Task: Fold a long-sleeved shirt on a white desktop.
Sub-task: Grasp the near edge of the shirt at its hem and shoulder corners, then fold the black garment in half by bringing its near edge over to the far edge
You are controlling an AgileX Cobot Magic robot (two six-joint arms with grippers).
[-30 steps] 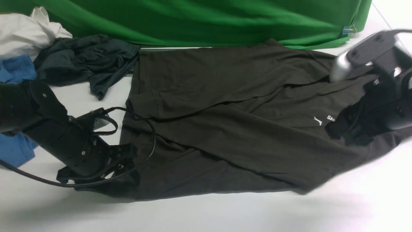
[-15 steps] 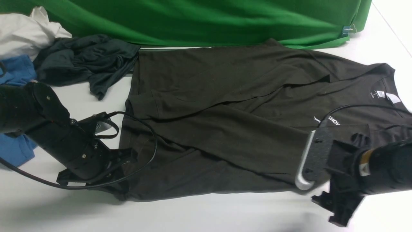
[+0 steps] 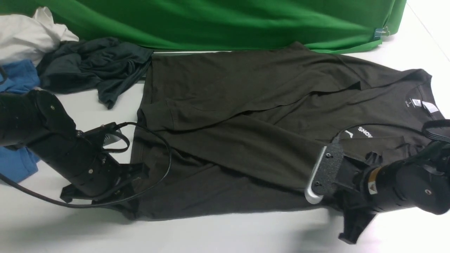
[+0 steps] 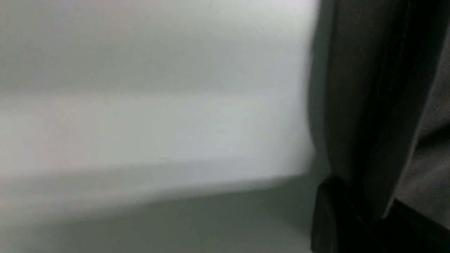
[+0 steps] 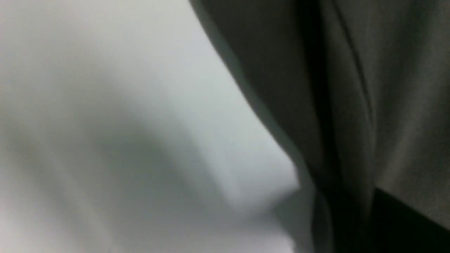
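Long-sleeved shirt: flat, centre of white desktop; sleeves apparently laid across body, body folds outstanding. Left gripper at near-left hem, right gripper at near-right edge; left claw closed on the cloth, right claw's grip unclear.

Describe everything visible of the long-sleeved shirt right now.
The long-sleeved shirt is dark brown-grey knit, lying flat on the white desktop, hem leftward, collar with white neck label rightward. A white logo and lettering mark the chest. A sleeve lies folded diagonally across the body. The left gripper is at its near hem corner, the right gripper at its near shoulder edge; the left grips the cloth, the right's grip is unclear.
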